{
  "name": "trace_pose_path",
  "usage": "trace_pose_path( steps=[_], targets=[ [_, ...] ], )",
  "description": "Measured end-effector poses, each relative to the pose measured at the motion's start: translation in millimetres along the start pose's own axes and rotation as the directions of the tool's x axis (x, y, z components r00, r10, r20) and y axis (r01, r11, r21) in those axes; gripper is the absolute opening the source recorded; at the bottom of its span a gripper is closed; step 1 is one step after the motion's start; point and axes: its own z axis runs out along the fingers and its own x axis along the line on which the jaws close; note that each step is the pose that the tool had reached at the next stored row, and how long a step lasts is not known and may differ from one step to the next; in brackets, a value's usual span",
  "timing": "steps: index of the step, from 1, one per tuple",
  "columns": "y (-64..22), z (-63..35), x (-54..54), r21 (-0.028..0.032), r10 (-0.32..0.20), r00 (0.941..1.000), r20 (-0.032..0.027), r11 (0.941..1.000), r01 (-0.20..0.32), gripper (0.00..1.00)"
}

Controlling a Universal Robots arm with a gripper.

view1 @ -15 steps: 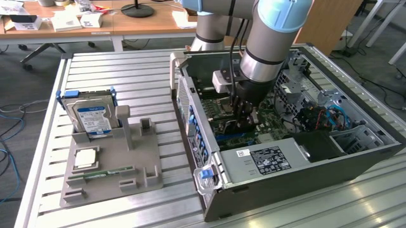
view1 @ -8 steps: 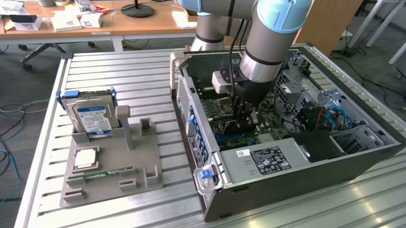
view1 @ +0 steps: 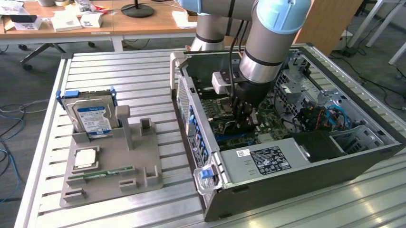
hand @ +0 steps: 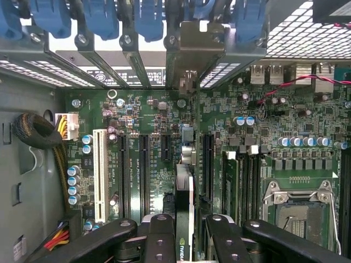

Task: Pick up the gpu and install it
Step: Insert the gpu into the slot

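Gripper (hand: 185, 223) pinches gpu (hand: 185, 192) edge-on, mid-frame inside case (view1: 298, 178). We judge the gpu stiff, light, fragile; hold its flat faces.

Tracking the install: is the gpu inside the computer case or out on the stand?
Inside: the gripper holds the gpu edge-on above the motherboard slots. Seated or not, cannot tell.

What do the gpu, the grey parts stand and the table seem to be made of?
The gpu, seen edge-on: black matte casing with a printed logo, probably plastic. The grey parts stand: uniform dull grey, blocky moulded shapes, likely plastic. The table: silver grooved slats with soft sheen, likely aluminium.
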Motion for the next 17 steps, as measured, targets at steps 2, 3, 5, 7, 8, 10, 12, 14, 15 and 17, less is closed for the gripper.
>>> trace_pose_path(
  steps=[2, 3, 5, 7, 8, 10, 12, 14, 15, 17],
  targets=[
    [0.0, 0.3, 0.0, 0.0001, 0.000, 1.0000, 0.0000, 1.0000, 0.000, 0.27],
    [0.0, 0.4, 0.0, 0.0000, 0.000, 1.0000, 0.0001, 1.0000, 0.000, 0.27],
    [0.0, 0.5, 0.0, 0.0001, 0.000, 1.0000, 0.0002, 1.0000, 0.000, 0.27],
    [0.0, 0.5, 0.0, 0.0001, 0.000, 1.0000, 0.0002, 1.0000, 0.000, 0.27],
    [0.0, 0.5, 0.0, 0.0001, 0.000, 1.0000, 0.0002, 1.0000, 0.000, 0.27],
    [0.0, 0.5, 0.0, 0.0001, 0.000, 1.0000, 0.0001, 1.0000, 0.000, 0.27],
    [0.0, 0.5, 0.0, 0.0001, 0.000, 1.0000, 0.0002, 1.0000, 0.000, 0.27],
    [-0.1, 0.7, 0.0, 0.0008, -0.002, 1.0000, 0.0001, 1.0000, 0.002, 0.27],
    [-0.1, 0.9, 0.0, 0.0013, -0.003, 1.0000, 0.0002, 1.0000, 0.003, 0.27],
    [0.0, 1.2, 0.0, 0.0018, -0.003, 1.0000, 0.0002, 1.0000, 0.003, 0.27]
  ],
)
